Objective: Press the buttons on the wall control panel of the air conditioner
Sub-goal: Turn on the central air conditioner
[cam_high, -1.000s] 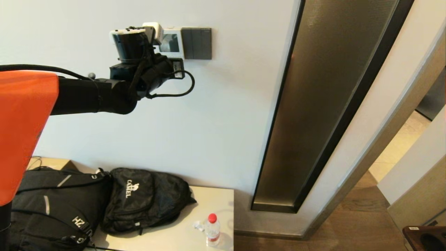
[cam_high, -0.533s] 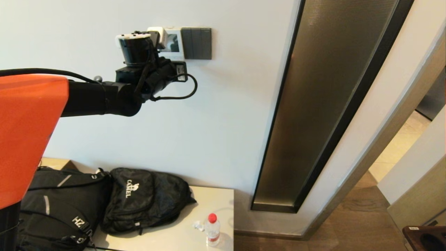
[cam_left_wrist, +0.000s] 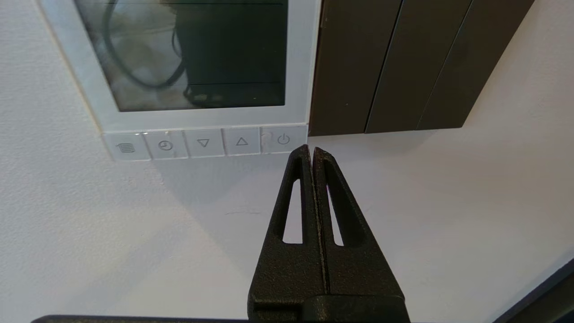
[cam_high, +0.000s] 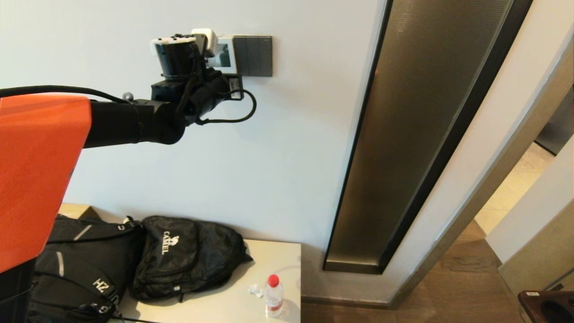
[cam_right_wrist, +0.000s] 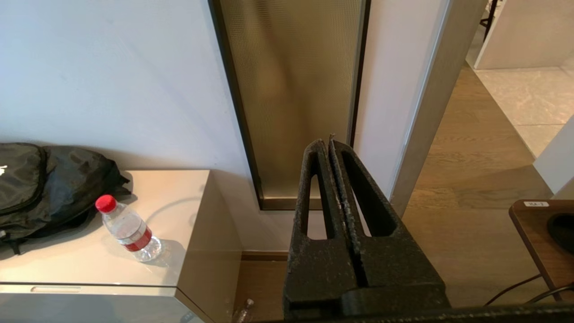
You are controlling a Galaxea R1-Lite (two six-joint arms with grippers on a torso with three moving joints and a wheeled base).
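Note:
The white wall control panel (cam_left_wrist: pixel 300 67) has a dark unlit screen and a row of pale buttons (cam_left_wrist: pixel 204 143) along its lower edge, the power button (cam_left_wrist: pixel 283 140) at the end nearest the rockers. In the head view the panel (cam_high: pixel 226 56) is partly hidden by my left wrist. My left gripper (cam_left_wrist: pixel 310 150) is shut and empty, its tips just below the power button's corner, close to the wall. My right gripper (cam_right_wrist: pixel 326 142) is shut and empty, parked low and out of the head view.
A dark grey three-rocker switch plate (cam_high: pixel 254 55) adjoins the panel. A tall bronze glass strip (cam_high: pixel 417 134) stands to the right. Below, a cabinet top (cam_high: pixel 233 296) holds black bags (cam_high: pixel 179 255) and a water bottle (cam_high: pixel 272 296).
My left arm has moved slightly right along the wall, covering more of the panel in the head view.

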